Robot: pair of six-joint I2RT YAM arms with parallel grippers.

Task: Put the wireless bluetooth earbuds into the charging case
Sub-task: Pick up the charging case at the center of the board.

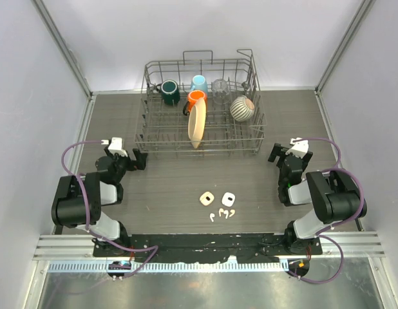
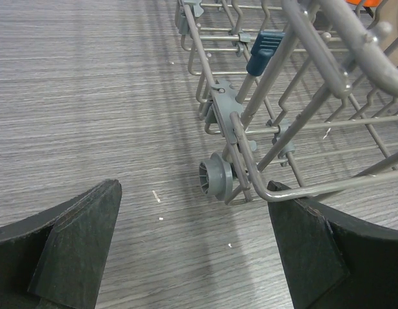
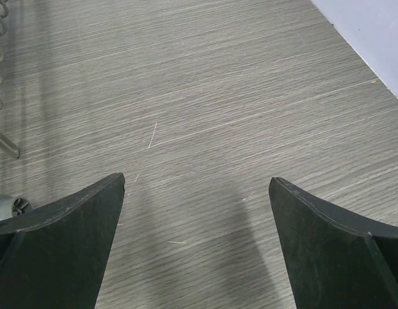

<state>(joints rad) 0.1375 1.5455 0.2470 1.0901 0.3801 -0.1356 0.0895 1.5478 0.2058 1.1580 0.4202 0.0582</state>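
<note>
Two charging cases (image 1: 207,198): side by side, near centre; contents too small to tell.
Earbuds (image 1: 223,212): loose, just near of the cases.
Grippers: left gripper (image 2: 194,235) and right gripper (image 3: 196,183) spread wide, empty.
Tip: drop straight onto one bud, pinch gently.
Dish rack (image 1: 167,138): mugs (image 1: 170,92) and striped bowl (image 1: 241,108), far side.

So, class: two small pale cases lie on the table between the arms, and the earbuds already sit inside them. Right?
Not quite. The earbuds lie loose on the table, close by the cases on their near side, not inside them. The top view shows it; the rest holds.
</note>
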